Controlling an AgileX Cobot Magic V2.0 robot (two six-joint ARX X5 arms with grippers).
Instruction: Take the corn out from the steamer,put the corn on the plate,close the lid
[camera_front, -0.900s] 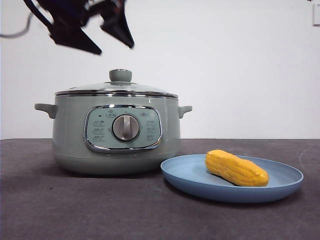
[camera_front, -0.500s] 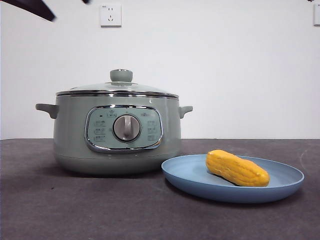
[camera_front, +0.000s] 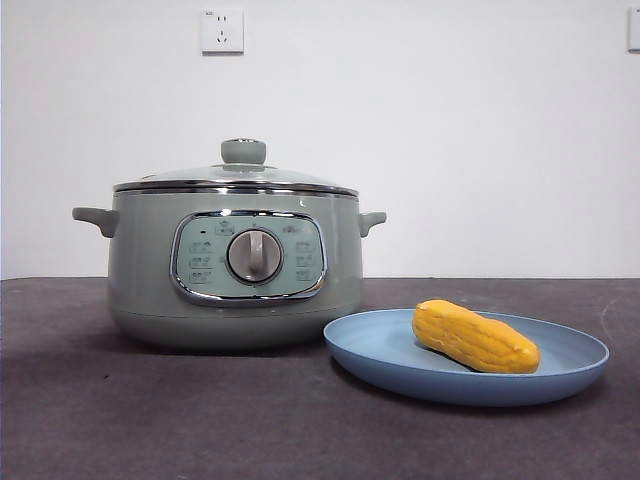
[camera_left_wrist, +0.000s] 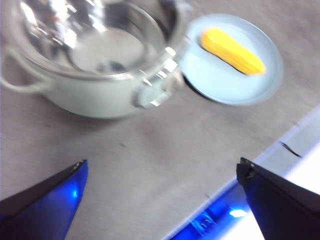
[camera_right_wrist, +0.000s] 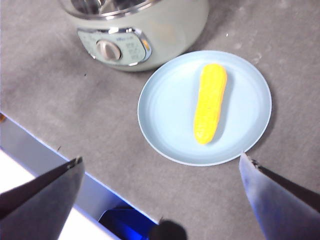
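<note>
The sage-green steamer (camera_front: 235, 265) stands left of centre with the glass lid (camera_front: 238, 176) shut on it, the green knob (camera_front: 243, 151) on top. The corn (camera_front: 475, 337) lies on the light-blue plate (camera_front: 380, 350) to the steamer's right. Neither arm shows in the front view. My left gripper (camera_left_wrist: 160, 170) is open and empty, high above the table in front of the steamer (camera_left_wrist: 100, 95); this view is blurred. My right gripper (camera_right_wrist: 161, 157) is open and empty, high above the table in front of the plate (camera_right_wrist: 165, 110) and corn (camera_right_wrist: 210, 102).
A white wall socket (camera_front: 221, 30) is on the wall behind the steamer. The table's front edge (camera_right_wrist: 45, 150), with white and blue-lit parts below it, shows in both wrist views. The dark grey tabletop (camera_front: 200, 420) runs in front of the steamer.
The dark arm above the steamer's left side has moved out of the front view. The lid, steamer, plate and corn have not moved.
</note>
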